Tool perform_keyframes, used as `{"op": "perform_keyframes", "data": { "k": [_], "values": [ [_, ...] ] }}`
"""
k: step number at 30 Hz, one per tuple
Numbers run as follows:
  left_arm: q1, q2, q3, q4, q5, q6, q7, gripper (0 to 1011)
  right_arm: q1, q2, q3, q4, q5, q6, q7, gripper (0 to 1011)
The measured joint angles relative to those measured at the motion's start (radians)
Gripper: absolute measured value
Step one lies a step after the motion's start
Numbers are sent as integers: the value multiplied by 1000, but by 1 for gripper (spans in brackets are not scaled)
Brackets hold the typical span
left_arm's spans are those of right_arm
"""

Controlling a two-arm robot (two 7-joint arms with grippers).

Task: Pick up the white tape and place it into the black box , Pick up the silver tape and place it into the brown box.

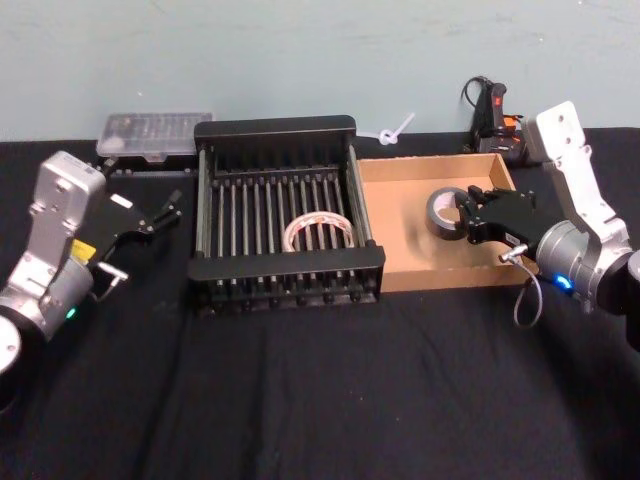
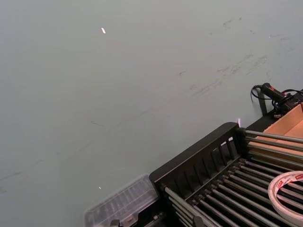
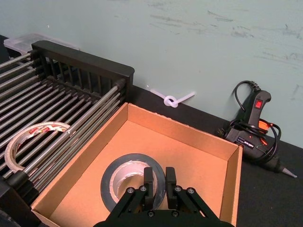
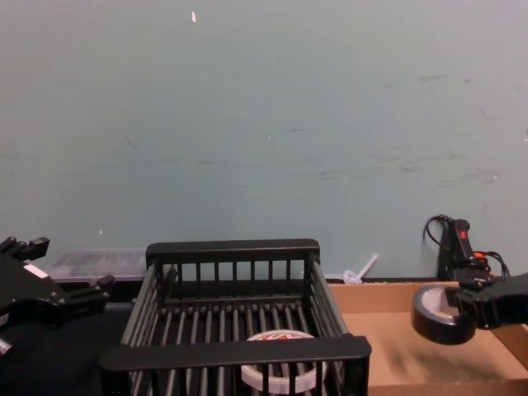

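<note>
The silver tape (image 1: 446, 213) is clamped at its rim by the right gripper (image 1: 468, 216) and held above the brown box (image 1: 400, 205), clear of the floor. A straight descent is judged sufficient. The white tape (image 1: 319, 232) is seen lying inside the black box (image 1: 283, 262).

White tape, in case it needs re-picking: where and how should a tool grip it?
The white tape lies flat on the black box's slats. Grip its band from straight above, one finger in the centre hole, since the walls block the sides.
</note>
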Motion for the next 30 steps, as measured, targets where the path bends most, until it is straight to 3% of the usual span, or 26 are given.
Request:
{"op": "perform_keyframes", "data": {
  "k": [6,17,20,23,30],
  "values": [
    [0,0,0,0,0,0,0,1001,0,0,-1,-1,1,0,1,246],
    [0,0,0,0,0,0,0,1001,-1,1,-2,-2,3,0,1,625],
    [0,0,0,0,0,0,0,1001,-2,2,-2,-3,3,0,1,684],
    [0,0,0,0,0,0,0,1001,-2,2,-2,-3,3,0,2,818],
    [0,0,0,0,0,0,0,1001,-2,2,-2,-3,3,0,1,969]
  ]
}}
